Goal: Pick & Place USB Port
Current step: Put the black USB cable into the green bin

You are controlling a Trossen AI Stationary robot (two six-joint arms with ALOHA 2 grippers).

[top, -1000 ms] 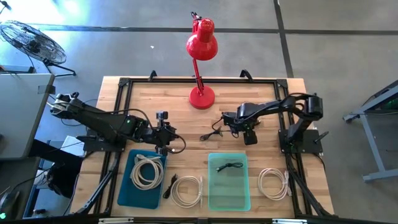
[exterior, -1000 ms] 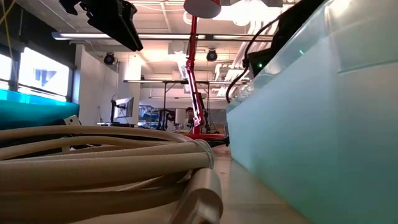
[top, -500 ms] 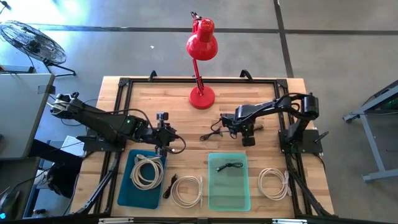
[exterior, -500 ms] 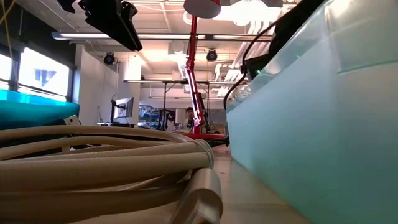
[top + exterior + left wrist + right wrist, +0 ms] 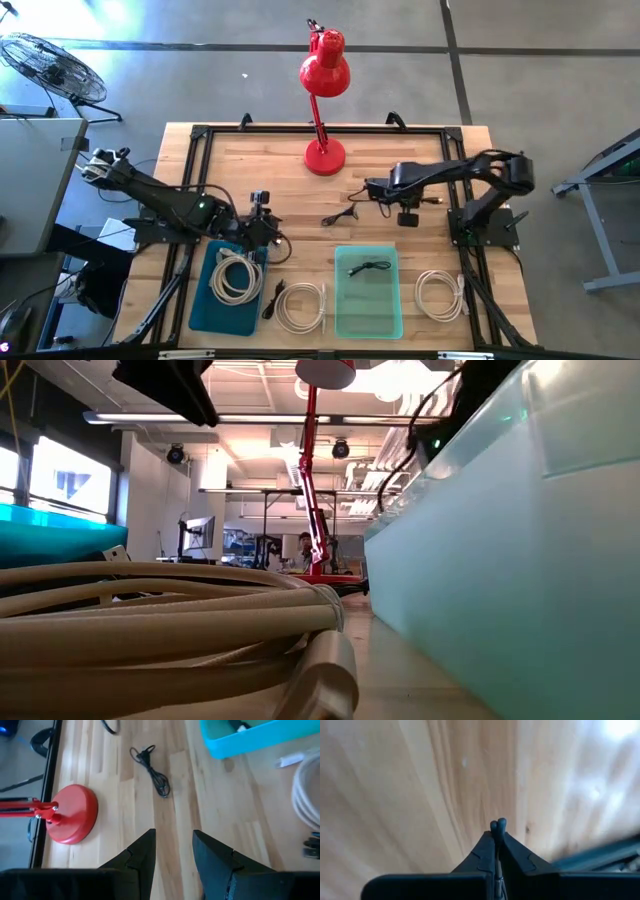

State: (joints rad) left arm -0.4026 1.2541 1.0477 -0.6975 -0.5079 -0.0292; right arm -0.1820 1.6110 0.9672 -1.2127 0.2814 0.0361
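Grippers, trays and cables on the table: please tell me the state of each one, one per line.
Left gripper: open, empty, near the blue tray.
Right gripper: shut, holding a black cable, above bare wood.
Blue tray: holds one white coiled cable.
Green tray: holds one small black cable.
Loose black cable: lying on the table between the arms, ungrasped.
Two white coils: on the table, outside the trays.
Red lamp: upright.

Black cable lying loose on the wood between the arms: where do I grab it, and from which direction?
Take the black cable at its bunched middle, coming straight down from above. It lies flat and thin on the table, so side approaches offer nothing to pinch. The right gripper is nearest; its fingers are shut.
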